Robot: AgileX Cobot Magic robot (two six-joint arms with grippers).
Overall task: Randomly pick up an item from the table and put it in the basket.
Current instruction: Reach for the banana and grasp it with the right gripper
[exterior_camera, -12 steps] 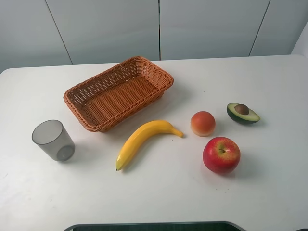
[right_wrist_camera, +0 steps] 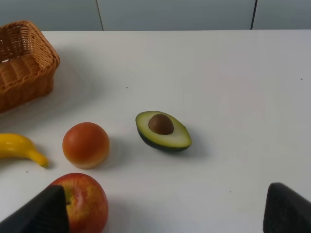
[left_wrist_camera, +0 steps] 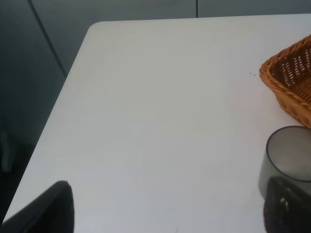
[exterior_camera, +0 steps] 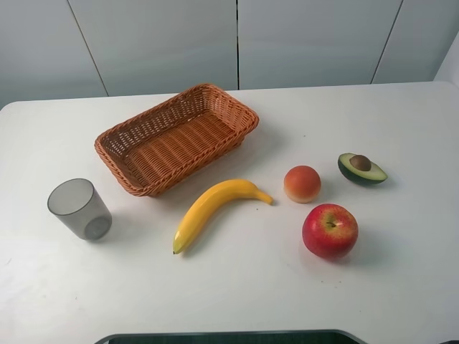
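From the high camera, the banana [exterior_camera: 215,204] lies on the table [exterior_camera: 237,287] just in front of the basket [exterior_camera: 115,147] — outside it — and the basket's bare woven floor shows, while a grey cup [exterior_camera: 79,208] stands upright to its left. In the left wrist view, the left gripper [left_wrist_camera: 165,208] has its jaws spread wide beside the cup. In the right wrist view, the right gripper [right_wrist_camera: 163,211] is spread wide too — gripping nothing — facing an avocado half [right_wrist_camera: 163,130].

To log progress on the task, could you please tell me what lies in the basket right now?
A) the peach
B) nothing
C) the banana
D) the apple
B: the basket shows only its bare woven floor, while the banana, apple and peach all lie on the table outside it.
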